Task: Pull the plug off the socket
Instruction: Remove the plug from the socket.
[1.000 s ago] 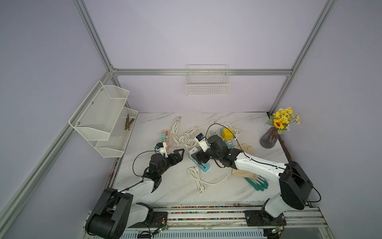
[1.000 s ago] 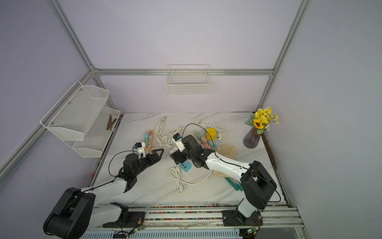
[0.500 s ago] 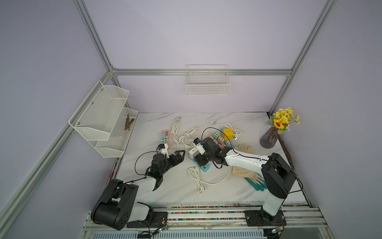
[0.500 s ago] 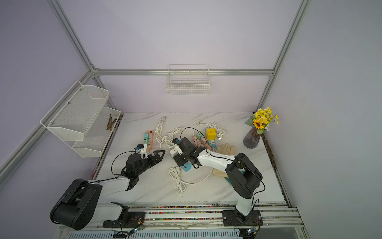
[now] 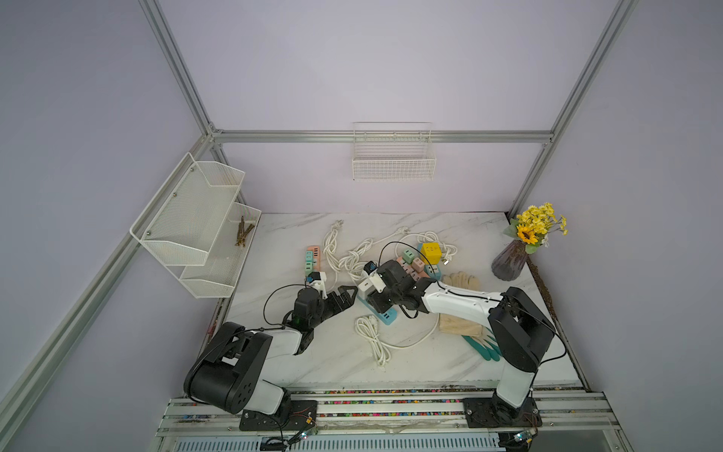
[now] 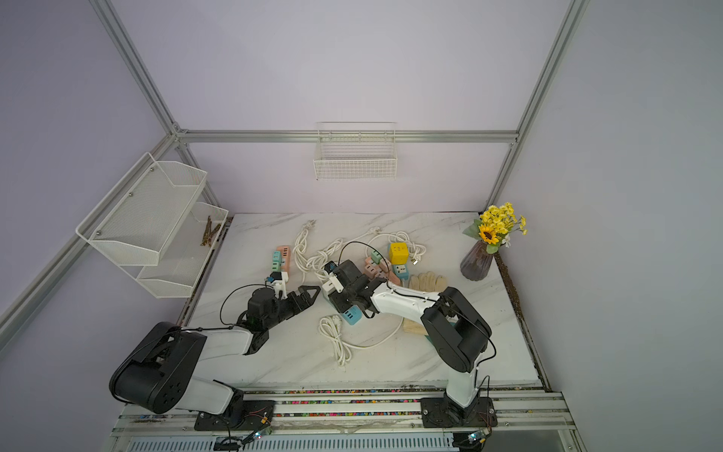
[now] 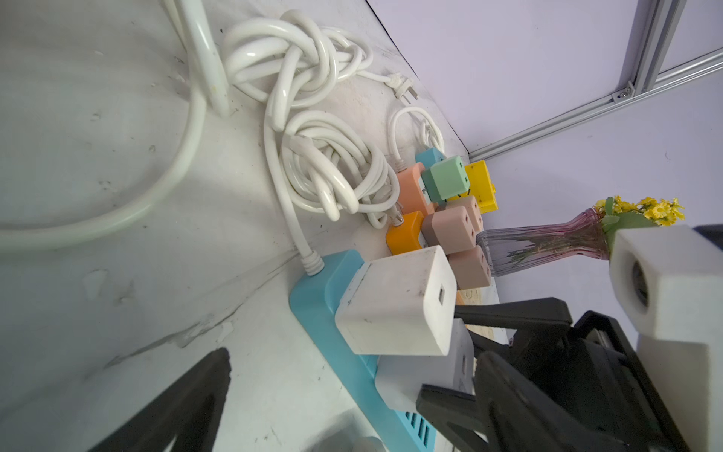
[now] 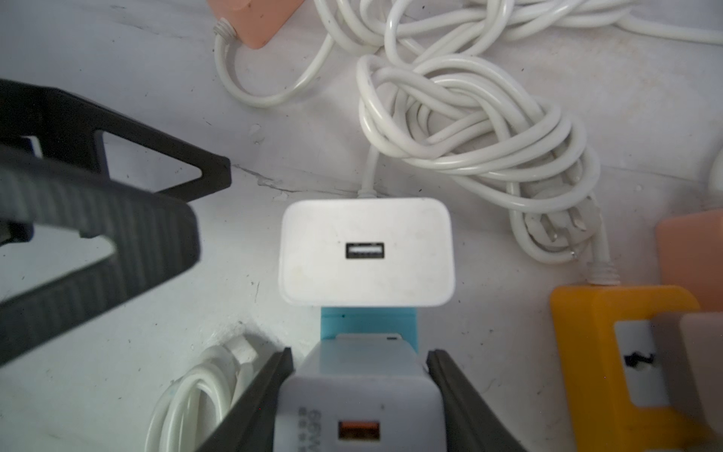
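1. The grey charger stands plugged into the blue power strip, its USB face turned up toward the right wrist camera; the way out of the socket, as I judge it, is straight back along the right arm's own line of approach, up and away from the table.
2. The right gripper is down over that charger, one finger on each flank; the jaws are narrowed to about the charger's width and appear to touch both sides; I read that as a grip, though how firm it is I cannot tell.
3. The strip's long axis runs diagonally across the table in both top views, between the two arms; the white charger sits in the next socket just beyond the grey one, toward the end where the white cord enters; it is close to the right fingers but apart from them.
4. The left gripper hovers just beside that cord end, jaws spread wide and holding nothing; the right wrist view shows a gap of bare table between its fingertips and the white charger.
5. The right arm is the one on the plug; the left is near enough to press the strip down; without that, I judge, the light strip may lift with the charger instead of letting it go.
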Tool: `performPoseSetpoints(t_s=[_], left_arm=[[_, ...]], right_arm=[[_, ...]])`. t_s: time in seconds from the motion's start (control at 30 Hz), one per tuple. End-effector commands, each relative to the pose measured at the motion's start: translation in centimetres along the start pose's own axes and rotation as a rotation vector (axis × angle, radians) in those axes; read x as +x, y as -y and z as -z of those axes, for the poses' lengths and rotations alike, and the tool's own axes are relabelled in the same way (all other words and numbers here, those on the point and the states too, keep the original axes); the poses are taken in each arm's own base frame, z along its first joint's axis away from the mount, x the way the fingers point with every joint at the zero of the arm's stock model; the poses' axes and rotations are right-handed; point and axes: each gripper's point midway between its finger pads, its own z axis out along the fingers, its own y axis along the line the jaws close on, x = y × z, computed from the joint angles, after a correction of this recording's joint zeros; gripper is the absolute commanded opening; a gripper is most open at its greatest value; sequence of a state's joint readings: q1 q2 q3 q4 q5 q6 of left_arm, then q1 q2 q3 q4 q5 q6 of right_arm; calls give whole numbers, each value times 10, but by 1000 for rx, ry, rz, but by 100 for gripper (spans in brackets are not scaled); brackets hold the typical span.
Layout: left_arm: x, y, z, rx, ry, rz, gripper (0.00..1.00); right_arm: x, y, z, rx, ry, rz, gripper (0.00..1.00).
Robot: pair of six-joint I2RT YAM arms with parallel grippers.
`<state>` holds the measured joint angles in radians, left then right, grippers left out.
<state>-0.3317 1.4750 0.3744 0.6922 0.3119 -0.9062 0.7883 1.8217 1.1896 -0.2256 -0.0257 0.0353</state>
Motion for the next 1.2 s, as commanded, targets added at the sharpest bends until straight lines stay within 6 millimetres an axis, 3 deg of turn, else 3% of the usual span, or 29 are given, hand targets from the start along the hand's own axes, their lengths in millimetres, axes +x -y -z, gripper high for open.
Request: performPoseSetpoints(t_s=[0.0, 0.1, 0.2, 0.3, 0.5, 0.63, 0.73, 0.9, 1.03, 1.17], left_arm=[[-8, 33, -7, 113, -12, -52, 100], [-5, 38, -15, 129, -36, -60, 100], [0, 30, -25, 101, -74, -12, 99], [8, 25, -33, 95, -106, 22, 88], [19, 13, -42, 34, -155, 62, 79], [25, -9, -43, -84, -171, 84, 79], [29, -27, -43, -171, -179, 102, 73], [35, -43, -42, -251, -190, 124, 70], [38, -47, -44, -261, -203, 134, 68], [41, -51, -45, -270, -211, 144, 68]], right_arm=[[-7, -6, 3, -20, 50, 12, 45], [-5, -8, 3, -35, 49, 10, 44], [-1, -9, 0, -40, 40, 8, 44], [0, -9, 0, -38, 38, 6, 44], [0, -7, 0, -26, 41, 3, 43], [-2, -9, 0, -29, 38, 2, 43], [-9, -18, 7, -41, 59, 13, 43], [-11, 10, 14, 20, 66, -120, 39], [-15, -22, 20, -148, 93, -59, 39], [-20, -37, 23, 35, 117, 91, 39]])
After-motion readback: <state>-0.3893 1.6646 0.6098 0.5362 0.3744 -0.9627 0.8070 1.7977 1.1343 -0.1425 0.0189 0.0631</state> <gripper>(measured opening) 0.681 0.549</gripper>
